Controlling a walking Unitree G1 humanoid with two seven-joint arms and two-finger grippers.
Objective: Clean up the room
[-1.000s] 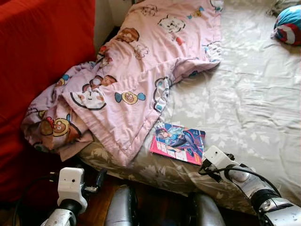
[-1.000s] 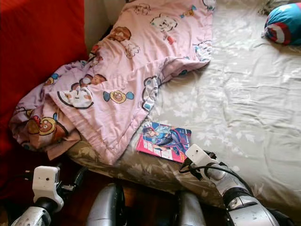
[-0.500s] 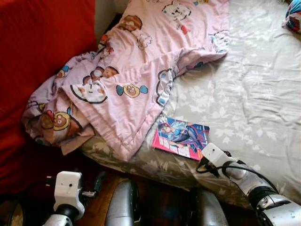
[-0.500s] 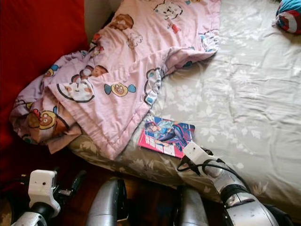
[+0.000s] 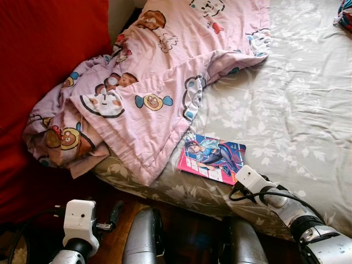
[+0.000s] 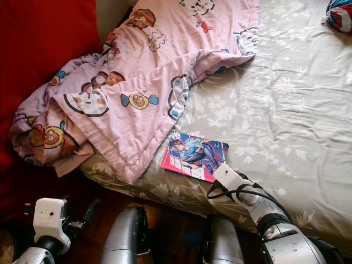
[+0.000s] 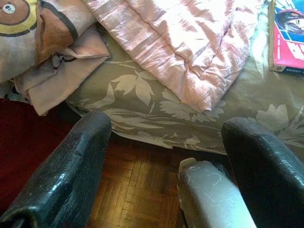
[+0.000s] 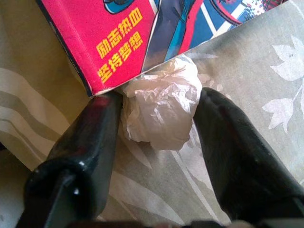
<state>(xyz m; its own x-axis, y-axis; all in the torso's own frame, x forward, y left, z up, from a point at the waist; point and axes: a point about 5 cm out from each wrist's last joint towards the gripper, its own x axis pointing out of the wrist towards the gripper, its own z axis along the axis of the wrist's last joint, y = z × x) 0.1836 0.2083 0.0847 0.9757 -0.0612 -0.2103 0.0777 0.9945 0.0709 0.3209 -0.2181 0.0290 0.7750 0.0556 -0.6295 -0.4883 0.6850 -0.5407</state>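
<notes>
Loosely crumpled white tissue (image 8: 161,111) between right gripper (image 8: 159,118) fingers (image 8: 90,137), glossy book (image 8: 156,33) corner touching.

Bedsheet (image 5: 286,110): grey-olive, pale leaf/flower print. Blanket (image 5: 159,71): pink, cartoon faces in brown, white, yellow, blue. Book (image 5: 212,158): magenta cover, blue-toned illustrated figure, yellow characters. Crumpled wad (image 8: 161,111): white. Big cushion-like surface (image 5: 49,55): solid red. Floor (image 7: 137,190): brown parquet. Pillow (image 6: 340,14): blue, red, white.
</notes>
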